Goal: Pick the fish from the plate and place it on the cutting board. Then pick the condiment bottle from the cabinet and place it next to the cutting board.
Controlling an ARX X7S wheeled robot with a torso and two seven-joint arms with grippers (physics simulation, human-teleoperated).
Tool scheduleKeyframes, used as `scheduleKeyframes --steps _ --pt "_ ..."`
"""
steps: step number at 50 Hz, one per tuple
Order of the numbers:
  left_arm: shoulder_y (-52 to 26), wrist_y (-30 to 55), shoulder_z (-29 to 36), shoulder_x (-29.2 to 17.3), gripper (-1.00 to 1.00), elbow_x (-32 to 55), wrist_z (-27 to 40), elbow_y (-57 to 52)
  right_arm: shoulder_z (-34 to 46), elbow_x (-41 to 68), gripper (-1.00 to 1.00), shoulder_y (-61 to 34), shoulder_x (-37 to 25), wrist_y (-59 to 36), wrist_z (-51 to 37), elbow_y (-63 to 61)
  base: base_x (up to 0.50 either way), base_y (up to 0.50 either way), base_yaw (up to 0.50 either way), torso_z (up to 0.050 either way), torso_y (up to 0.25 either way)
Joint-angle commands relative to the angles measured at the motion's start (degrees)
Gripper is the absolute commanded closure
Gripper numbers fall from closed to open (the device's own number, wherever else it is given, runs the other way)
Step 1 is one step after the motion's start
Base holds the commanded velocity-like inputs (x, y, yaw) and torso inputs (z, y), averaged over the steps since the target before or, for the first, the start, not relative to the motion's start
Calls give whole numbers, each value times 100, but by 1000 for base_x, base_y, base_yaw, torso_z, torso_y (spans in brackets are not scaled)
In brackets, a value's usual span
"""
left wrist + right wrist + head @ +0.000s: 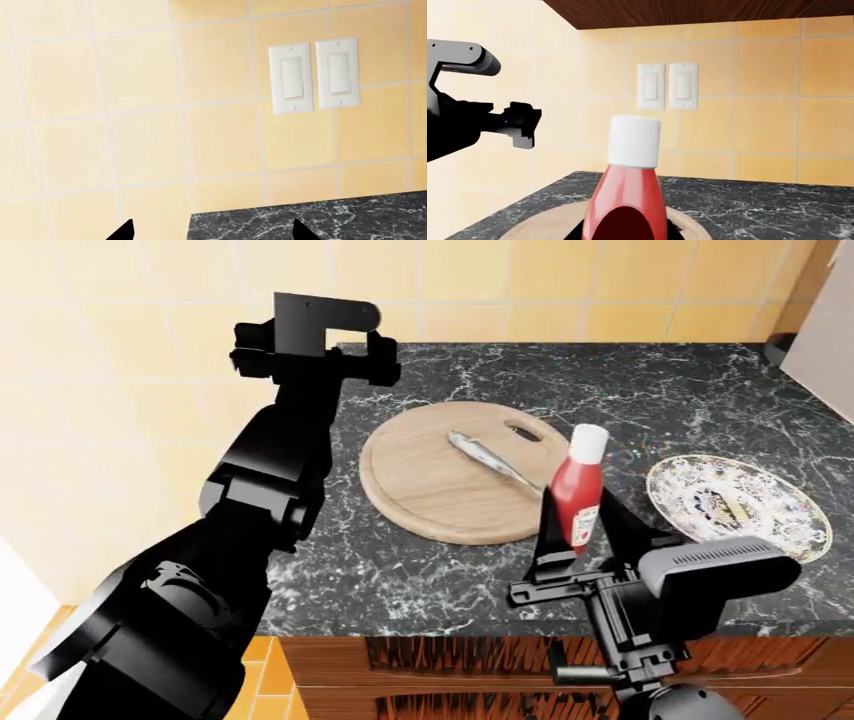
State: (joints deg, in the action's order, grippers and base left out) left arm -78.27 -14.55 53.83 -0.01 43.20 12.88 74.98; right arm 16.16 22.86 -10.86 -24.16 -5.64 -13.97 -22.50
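One step remains: the right gripper (577, 536), jaws clamped on the red plastic ketchup bottle with white cap (578, 486), should lower it upright onto bare black marble counter (694, 400) just beside the round pale wooden cutting board (427, 490), where the small silver fish (483, 454) lies. The left gripper's (212, 231) jaws stand apart.

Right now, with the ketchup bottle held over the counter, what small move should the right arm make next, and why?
Probably lower it a little and release. The right tool grips the red plastic ketchup bottle with the white cap upright beside the round pale wooden cutting board, where the small silver fish already lies; whether its base touches the black marble counter is hidden.
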Motion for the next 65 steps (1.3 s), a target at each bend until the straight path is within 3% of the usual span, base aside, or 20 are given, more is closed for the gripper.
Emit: scheduleKeyframes --steps 1,65 --pt "2 -6 5 0 -100 1 7 0 39 -131 100 124 121 331 115 339 0 0 0 0 0" --pt "10 -9 -53 0 -100 -38 -24 0 258 -213 100 255 455 1097 347 1495 0 0 0 0 0"
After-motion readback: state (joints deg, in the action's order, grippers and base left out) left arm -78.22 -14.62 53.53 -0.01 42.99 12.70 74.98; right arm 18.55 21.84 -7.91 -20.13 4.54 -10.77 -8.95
